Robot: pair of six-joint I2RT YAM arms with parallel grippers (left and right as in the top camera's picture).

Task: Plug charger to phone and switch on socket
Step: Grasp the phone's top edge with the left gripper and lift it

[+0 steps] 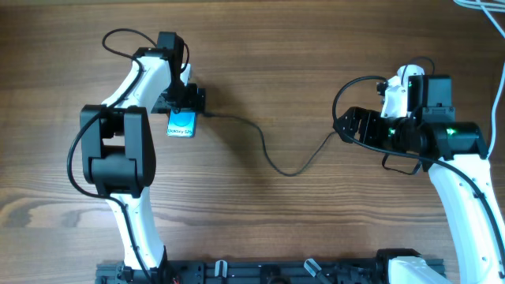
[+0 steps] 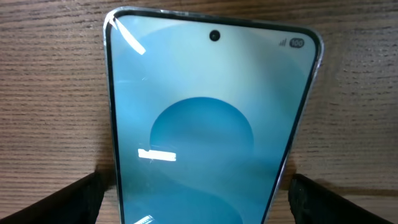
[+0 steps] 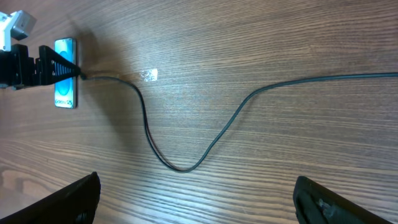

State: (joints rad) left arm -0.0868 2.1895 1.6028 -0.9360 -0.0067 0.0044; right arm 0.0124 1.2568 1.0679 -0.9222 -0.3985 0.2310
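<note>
The phone (image 1: 181, 125) lies flat on the wooden table at the left, light blue face up. It fills the left wrist view (image 2: 205, 124). My left gripper (image 1: 184, 105) is open and straddles the phone's middle, with a small gap on each side (image 2: 196, 202). The black charger cable (image 1: 272, 162) runs from beside the phone in a loop toward my right gripper (image 1: 347, 128). Its end at the phone is hidden by my left gripper (image 3: 37, 65). My right gripper (image 3: 196, 199) is open and empty above the cable (image 3: 186, 165). The socket is not in view.
A white cord (image 1: 478, 8) crosses the far right corner, and another stretch of it (image 1: 497, 95) runs along the right edge behind the right arm. The arm bases stand at the table's front edge (image 1: 260, 272).
</note>
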